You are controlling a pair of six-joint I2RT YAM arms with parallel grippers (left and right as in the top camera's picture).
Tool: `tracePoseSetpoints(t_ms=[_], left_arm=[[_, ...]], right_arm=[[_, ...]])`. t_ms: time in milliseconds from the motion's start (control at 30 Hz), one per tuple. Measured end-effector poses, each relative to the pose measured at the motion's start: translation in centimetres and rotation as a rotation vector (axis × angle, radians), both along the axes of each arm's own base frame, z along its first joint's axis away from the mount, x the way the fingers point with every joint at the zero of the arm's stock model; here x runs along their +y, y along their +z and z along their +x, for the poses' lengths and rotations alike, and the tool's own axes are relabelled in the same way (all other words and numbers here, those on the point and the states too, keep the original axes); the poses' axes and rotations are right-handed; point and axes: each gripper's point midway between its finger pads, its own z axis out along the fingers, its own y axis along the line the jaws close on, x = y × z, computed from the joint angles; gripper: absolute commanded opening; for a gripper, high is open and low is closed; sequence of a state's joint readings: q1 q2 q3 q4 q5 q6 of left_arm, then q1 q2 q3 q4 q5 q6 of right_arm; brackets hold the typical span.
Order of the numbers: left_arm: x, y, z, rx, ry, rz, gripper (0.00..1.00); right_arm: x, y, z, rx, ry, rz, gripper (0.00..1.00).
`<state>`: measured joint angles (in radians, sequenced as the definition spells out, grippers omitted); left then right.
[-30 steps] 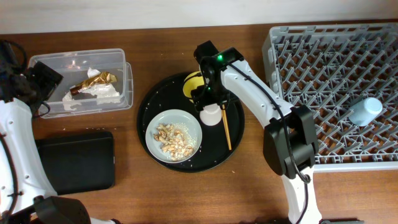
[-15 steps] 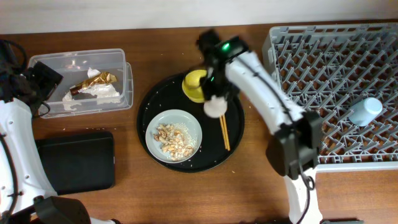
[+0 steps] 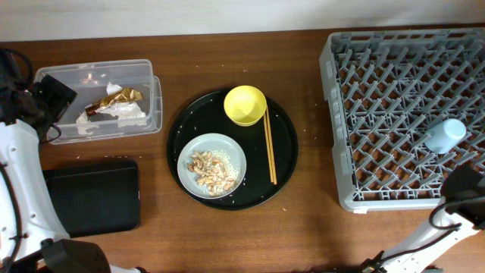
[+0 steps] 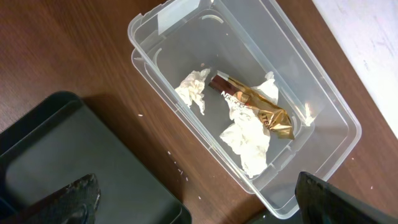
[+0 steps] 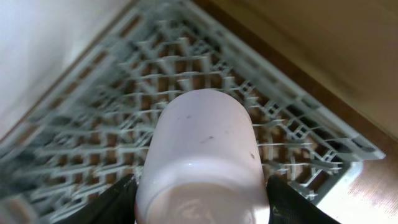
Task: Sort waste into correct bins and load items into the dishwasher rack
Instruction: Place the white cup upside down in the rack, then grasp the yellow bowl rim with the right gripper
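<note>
My right gripper (image 5: 202,202) is shut on the white cup (image 5: 202,143) and holds it over the grey dishwasher rack (image 5: 118,93); in the overhead view only part of that arm (image 3: 464,193) shows at the rack's (image 3: 379,91) front right corner. A pale blue cup (image 3: 444,136) stands in the rack. The yellow bowl (image 3: 245,105), chopsticks (image 3: 269,148) and grey-green plate (image 3: 229,144) with food scraps (image 3: 211,171) lie on the round black tray. My left gripper (image 4: 202,205) is open beside the clear tub (image 4: 144,26), which holds the wrapper (image 4: 261,112) and napkins (image 4: 249,140).
The round black tray (image 3: 286,163) sits mid-table. The clear tub (image 3: 154,98) is at the back left, with the flat black tray (image 3: 95,197) in front of it. White grains are scattered on the wood near the trays.
My right arm lifted the white cup off the round tray and swung it right, over the rack's front right part. The left arm has not moved.
</note>
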<state>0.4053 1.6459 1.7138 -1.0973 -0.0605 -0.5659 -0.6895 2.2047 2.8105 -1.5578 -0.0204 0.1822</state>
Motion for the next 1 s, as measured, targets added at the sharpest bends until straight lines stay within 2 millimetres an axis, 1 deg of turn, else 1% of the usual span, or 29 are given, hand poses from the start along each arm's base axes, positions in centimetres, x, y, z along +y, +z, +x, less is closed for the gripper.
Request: tracePoseSetpoints(t_ms=[33, 67, 100, 133, 200, 233, 300, 367, 433, 467, 500, 533, 567, 600, 633, 667, 700, 733, 767, 800, 833, 867, 900, 933, 967, 1000], left_arm=[[0.0, 0.0, 0.0, 0.000, 0.000, 0.000, 0.99], [0.0, 0.0, 0.0, 0.000, 0.000, 0.000, 0.99], [0.0, 0.0, 0.0, 0.000, 0.000, 0.000, 0.99], [0.0, 0.0, 0.0, 0.000, 0.000, 0.000, 0.99], [0.0, 0.0, 0.0, 0.000, 0.000, 0.000, 0.99], [0.0, 0.0, 0.0, 0.000, 0.000, 0.000, 0.99], [0.0, 0.0, 0.0, 0.000, 0.000, 0.000, 0.99], [0.0, 0.0, 0.0, 0.000, 0.000, 0.000, 0.99], [0.0, 0.0, 0.0, 0.000, 0.000, 0.000, 0.99], [0.0, 0.0, 0.0, 0.000, 0.000, 0.000, 0.99], [0.0, 0.0, 0.0, 0.000, 0.000, 0.000, 0.99], [0.0, 0.0, 0.0, 0.000, 0.000, 0.000, 0.99], [0.0, 0.0, 0.0, 0.000, 0.000, 0.000, 0.99], [0.0, 0.0, 0.0, 0.000, 0.000, 0.000, 0.99], [0.0, 0.0, 0.0, 0.000, 0.000, 0.001, 0.99], [0.0, 0.0, 0.0, 0.001, 0.000, -0.001, 0.99], [0.0, 0.0, 0.0, 0.000, 0.000, 0.000, 0.99], [0.0, 0.0, 0.0, 0.000, 0.000, 0.000, 0.99], [0.0, 0.0, 0.0, 0.000, 0.000, 0.000, 0.99], [0.0, 0.0, 0.0, 0.000, 0.000, 0.000, 0.99], [0.0, 0.0, 0.0, 0.000, 0.000, 0.000, 0.99], [0.0, 0.0, 0.0, 0.001, 0.000, 0.000, 0.99], [0.0, 0.0, 0.0, 0.000, 0.000, 0.000, 1.00], [0.0, 0.0, 0.0, 0.000, 0.000, 0.000, 0.99], [0.0, 0.0, 0.0, 0.001, 0.000, 0.000, 1.00], [0.0, 0.0, 0.0, 0.000, 0.000, 0.000, 0.99]], right_arm=[[-2.2, -2.1, -0.3, 0.026, -0.038, 0.026, 0.64], [-2.9, -3.4, -0.3, 0.045, -0.050, 0.045, 0.64], [-3.7, -5.1, -0.2, 0.069, -0.060, 0.066, 0.64], [-4.3, -6.8, 0.0, 0.093, -0.065, 0.088, 0.64], [-4.9, -9.4, 0.3, 0.132, -0.069, 0.122, 0.66], [-4.9, -9.9, 0.4, 0.139, -0.069, 0.130, 0.66], [-4.7, -9.9, 0.6, 0.131, -0.059, 0.143, 0.66], [-3.5, -10.0, 0.9, 0.111, -0.030, 0.199, 0.66], [-1.0, -9.8, 1.9, 0.068, 0.041, 0.293, 0.66], [1.0, -8.7, 2.4, 0.048, 0.104, 0.317, 0.65], [3.2, -7.4, 2.9, 0.035, 0.159, 0.317, 0.65], [6.2, -5.6, 3.6, 0.021, 0.239, 0.307, 0.63], [10.5, -3.5, 4.5, 0.006, 0.352, 0.289, 0.57], [16.4, -1.1, 5.8, -0.024, 0.515, 0.263, 0.56], [20.2, -0.6, 6.7, -0.023, 0.623, 0.245, 0.57], [25.8, -0.6, 7.6, -0.006, 0.763, 0.237, 0.57], [31.5, -1.4, 8.3, 0.028, 0.895, 0.228, 0.57], [34.9, -1.9, 8.4, 0.050, 0.972, 0.221, 0.58], [39.5, -3.1, 8.5, 0.083, 1.073, 0.208, 0.60], [43.6, -4.3, 8.5, 0.106, 1.155, 0.190, 0.60], [48.4, -6.5, 8.5, 0.145, 1.230, 0.169, 0.66], [51.3, -8.1, 8.9, 0.159, 1.259, 0.144, 0.69], [53.4, -9.6, 9.0, 0.175, 1.280, 0.132, 0.69], [57.1, -12.8, 9.1, 0.206, 1.309, 0.126, 0.69], [59.0, -14.8, 9.0, 0.226, 1.325, 0.125, 0.68], [61.2, -17.3, 8.9, 0.251, 1.339, 0.122, 0.66]])
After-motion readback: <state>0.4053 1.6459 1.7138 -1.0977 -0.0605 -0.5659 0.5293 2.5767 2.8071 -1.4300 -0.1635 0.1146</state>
